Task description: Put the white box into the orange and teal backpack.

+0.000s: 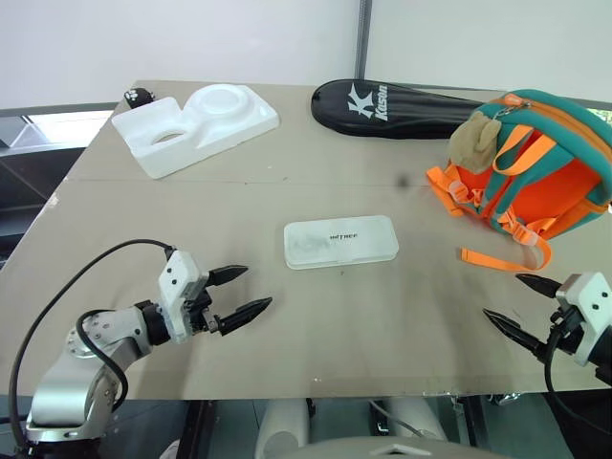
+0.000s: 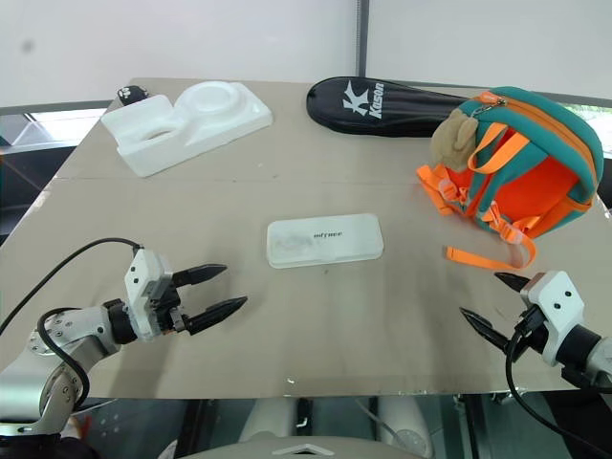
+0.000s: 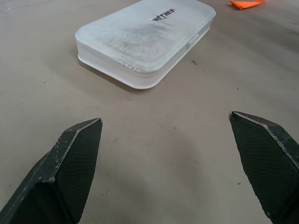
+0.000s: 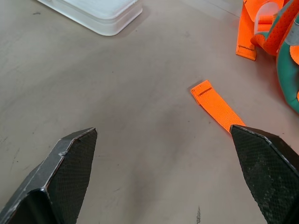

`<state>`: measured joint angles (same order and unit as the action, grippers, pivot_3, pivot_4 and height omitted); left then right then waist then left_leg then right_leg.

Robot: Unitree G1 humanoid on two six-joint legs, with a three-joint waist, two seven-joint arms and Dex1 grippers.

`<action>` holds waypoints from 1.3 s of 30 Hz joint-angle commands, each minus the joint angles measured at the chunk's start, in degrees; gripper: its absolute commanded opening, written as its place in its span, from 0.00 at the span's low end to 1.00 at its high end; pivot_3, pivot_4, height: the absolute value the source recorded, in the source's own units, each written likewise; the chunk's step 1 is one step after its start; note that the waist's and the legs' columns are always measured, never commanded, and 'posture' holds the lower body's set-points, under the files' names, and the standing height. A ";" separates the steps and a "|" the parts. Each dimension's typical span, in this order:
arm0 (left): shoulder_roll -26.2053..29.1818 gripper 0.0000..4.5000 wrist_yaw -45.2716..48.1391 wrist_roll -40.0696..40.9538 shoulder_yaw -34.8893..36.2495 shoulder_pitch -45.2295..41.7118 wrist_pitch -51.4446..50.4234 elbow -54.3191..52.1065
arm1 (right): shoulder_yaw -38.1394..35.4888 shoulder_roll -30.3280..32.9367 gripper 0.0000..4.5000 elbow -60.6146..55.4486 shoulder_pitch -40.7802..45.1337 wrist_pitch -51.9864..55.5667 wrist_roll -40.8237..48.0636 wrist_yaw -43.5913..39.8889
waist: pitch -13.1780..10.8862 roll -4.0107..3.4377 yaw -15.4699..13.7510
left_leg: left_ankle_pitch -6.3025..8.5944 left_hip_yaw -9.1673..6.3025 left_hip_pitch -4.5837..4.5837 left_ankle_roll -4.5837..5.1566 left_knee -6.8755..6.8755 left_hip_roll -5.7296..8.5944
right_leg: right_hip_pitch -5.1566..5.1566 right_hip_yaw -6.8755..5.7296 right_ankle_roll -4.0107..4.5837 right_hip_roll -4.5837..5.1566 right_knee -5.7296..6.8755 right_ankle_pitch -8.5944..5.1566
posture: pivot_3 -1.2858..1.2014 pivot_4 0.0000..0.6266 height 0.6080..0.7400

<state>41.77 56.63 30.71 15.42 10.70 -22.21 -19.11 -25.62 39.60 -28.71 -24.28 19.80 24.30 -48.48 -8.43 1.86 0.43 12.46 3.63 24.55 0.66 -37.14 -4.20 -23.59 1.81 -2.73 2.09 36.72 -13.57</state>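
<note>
The white box (image 1: pixel 340 241) lies flat in the middle of the bench (image 1: pixel 287 354), with nothing touching it. The orange and teal backpack (image 1: pixel 535 167) sits at the far right of the bench, one orange strap (image 4: pixel 216 106) trailing out. My left fingers (image 1: pixel 237 293) are spread wide and empty, near the box. My right fingers (image 1: pixel 521 304) are spread wide and empty too, near the strap.

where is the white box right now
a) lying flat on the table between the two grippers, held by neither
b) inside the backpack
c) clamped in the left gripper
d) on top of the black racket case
a: the white box lies flat on the table, apart from the open left gripper and the open right gripper, with the orange and teal backpack off to its right.
</note>
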 commanded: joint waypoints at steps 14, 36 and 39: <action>-13.86 0.27 -32.56 5.36 0.64 -14.46 -18.25 -3.32 | 23.29 -14.42 0.05 2.97 32.41 20.09 -6.73 26.90 | 0.09 0.05 -0.27 | 0.00 -0.08 0.13 0.00 -0.02 0.03 | -0.02 -0.02 -0.13 -0.11 0.07 0.10 | 0.52 0.24 1.00; -10.96 0.01 -30.09 -7.28 -18.01 -17.31 -20.49 -5.33 | 32.53 -14.47 0.00 -1.58 30.71 29.35 -9.20 21.89 | 0.10 0.04 0.12 | 0.00 -0.08 0.10 -0.01 0.08 0.02 | -0.03 -0.05 -0.15 -0.10 0.09 0.12 | 0.52 0.24 1.00; -10.38 0.06 -28.12 -5.38 -15.58 -15.89 -21.46 -5.41 | 30.78 -14.36 0.00 -2.91 27.61 29.81 -9.64 23.43 | 0.11 0.05 0.14 | -0.01 -0.08 0.09 -0.01 0.02 0.02 | -0.03 -0.05 -0.02 -0.10 0.09 0.04 | 0.52 0.24 1.00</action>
<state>31.30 26.35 22.96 -0.34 -5.59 -43.40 -21.94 5.91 25.25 -29.32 3.69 49.45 13.86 -25.35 -8.32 1.91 0.57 12.45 3.55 24.62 0.66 -37.14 -4.18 -23.60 1.76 -2.74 1.99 36.81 -13.53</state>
